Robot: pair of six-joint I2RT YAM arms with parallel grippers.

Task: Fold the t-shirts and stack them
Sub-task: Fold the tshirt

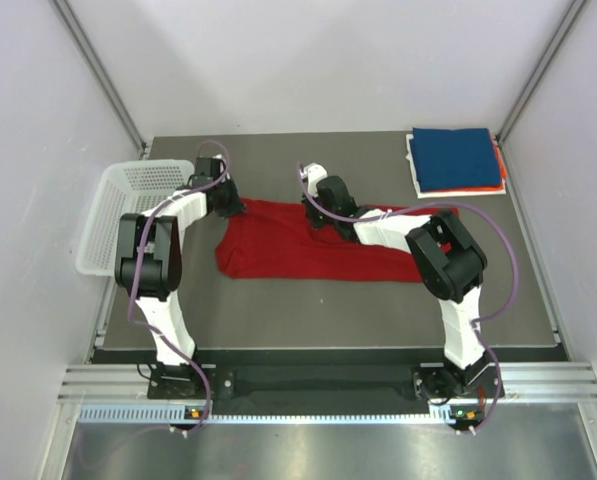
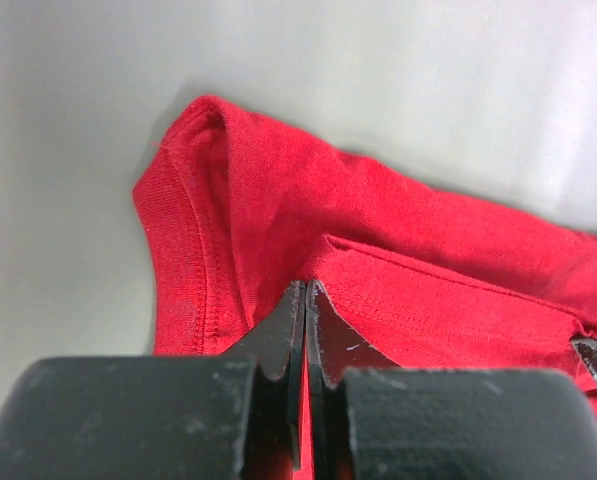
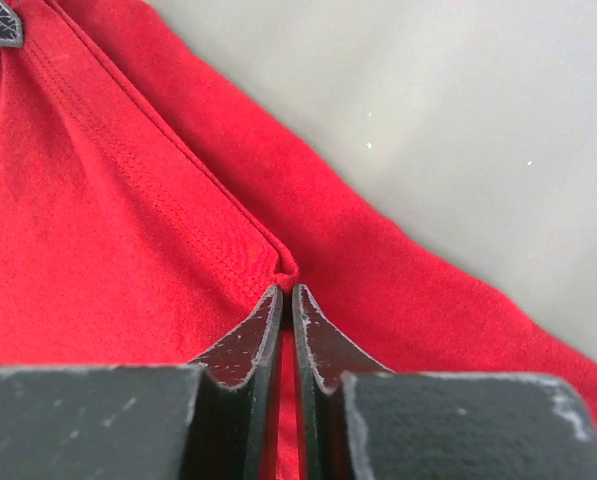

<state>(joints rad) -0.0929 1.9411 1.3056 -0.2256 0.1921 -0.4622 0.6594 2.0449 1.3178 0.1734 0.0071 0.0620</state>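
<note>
**Large bright red t-shirt** [image 1: 308, 250], soft cloth: is being shown lying partly folded in a long band across the middle of the dark grey worktop [image 1: 358, 310].

**Left claw** [image 2: 306, 290]: is being held clenched on the shirt's far-left end, with a stitched hem fold pinched at its tips.

**Right claw** [image 3: 286, 295]: is being held clenched on a folded hem edge further right, jaws nearly together with red cloth between them.

**Folded dark blue t-shirt** [image 1: 458, 158]: is being carried atop an orange t-shirt [image 1: 501, 175] and a white t-shirt [image 1: 415, 170]. The stack is at the far right corner, just behind the red one's right end.

**White mesh plastic basket** [image 1: 118, 215]: is being supported at the worktop's left edge.
</note>
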